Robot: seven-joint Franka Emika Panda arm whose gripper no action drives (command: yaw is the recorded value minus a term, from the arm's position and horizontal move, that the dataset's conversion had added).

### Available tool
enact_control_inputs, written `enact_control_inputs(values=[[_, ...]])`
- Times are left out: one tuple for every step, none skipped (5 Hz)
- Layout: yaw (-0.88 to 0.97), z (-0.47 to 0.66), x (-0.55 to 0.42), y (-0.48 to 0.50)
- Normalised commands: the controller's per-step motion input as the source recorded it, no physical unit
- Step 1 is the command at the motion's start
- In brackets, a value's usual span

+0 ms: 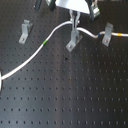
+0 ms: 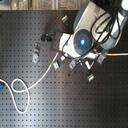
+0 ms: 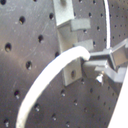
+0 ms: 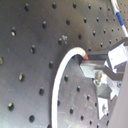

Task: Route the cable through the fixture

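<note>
The white cable (image 1: 30, 60) runs from the first exterior view's left edge, past its green band (image 1: 46, 43), up to my gripper (image 1: 75, 22). The gripper is shut on the cable just above the middle grey fixture (image 1: 73, 42). From there the cable drops to the right fixture (image 1: 106, 37) and continues with a yellow-orange band (image 1: 120, 35). In the first wrist view the cable (image 3: 45, 82) arcs in front of the fixture (image 3: 67, 30) into the fingers (image 3: 107, 57). The second wrist view shows the cable (image 4: 59, 75) ending in the pinch.
A third grey fixture (image 1: 25, 32) stands at the first exterior view's left on the black perforated board (image 1: 65, 95). In the second exterior view the slack cable (image 2: 17, 92) forms a loop at lower left, and the arm (image 2: 82, 40) covers the gripper.
</note>
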Motion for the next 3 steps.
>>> enact_control_inputs(values=[[-0.05,-0.53,-0.098,-0.034],[-0.19,-0.57,-0.113,-0.118],[-0.37,-0.52,-0.148,-0.200]])
